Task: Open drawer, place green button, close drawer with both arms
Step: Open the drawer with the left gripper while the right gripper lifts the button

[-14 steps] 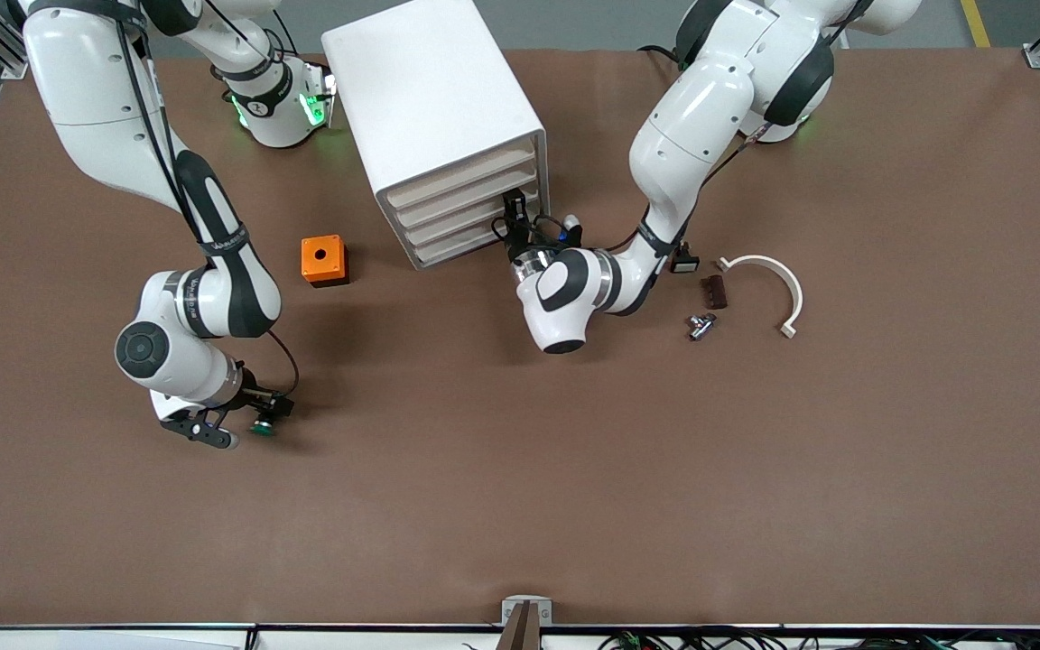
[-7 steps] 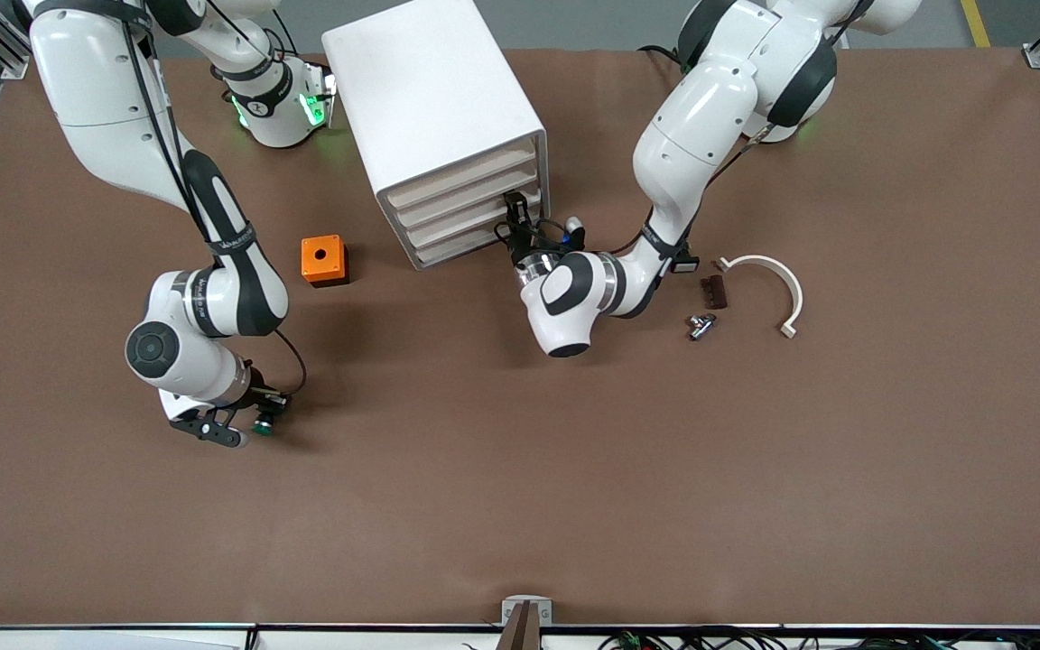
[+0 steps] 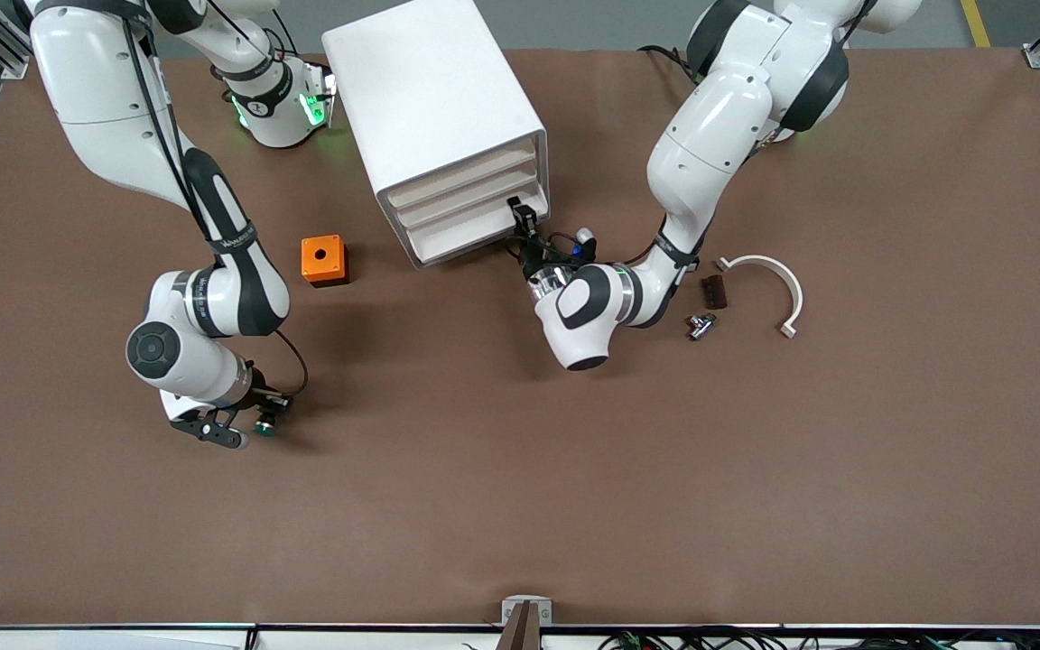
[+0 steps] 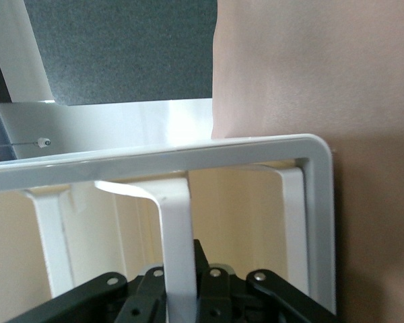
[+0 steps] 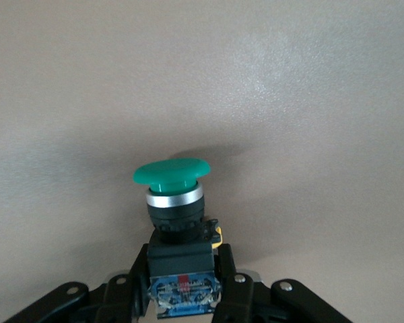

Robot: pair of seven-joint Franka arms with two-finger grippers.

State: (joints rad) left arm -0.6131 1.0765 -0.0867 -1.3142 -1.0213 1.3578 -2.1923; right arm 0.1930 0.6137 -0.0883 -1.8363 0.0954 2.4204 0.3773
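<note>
Here, low over the surface [image 3: 520, 506] toward the right arm's end, well apart from the cabinet [image 3: 434, 117]: right pincer [image 3: 249, 424], clamped on the button [image 3: 262, 428]. Green cap [image 5: 172, 172] pointing away from the wrist, black-blue body [image 5: 182, 269] squeezed between the fingers [image 5: 232, 286]. Likely light, hard and rigid, with a smooth cap that looks slippery; best held by the squarish body, as now, not by the rounded cap.

At the cabinet's front: left pincer [image 3: 524, 233], closed on a white upright bar [image 4: 178, 249] at the lowest drawer [image 3: 461, 239]. Drawer seemingly only slightly out, judging by the front view. Probably a stiff plastic tray that slides easily; a straight, level pull looks safest to keep the bar from slipping out.

Orange cube [image 3: 324, 260] on the surface between cabinet and right arm. Small parts and a white curved piece [image 3: 784, 273] near the left arm.
</note>
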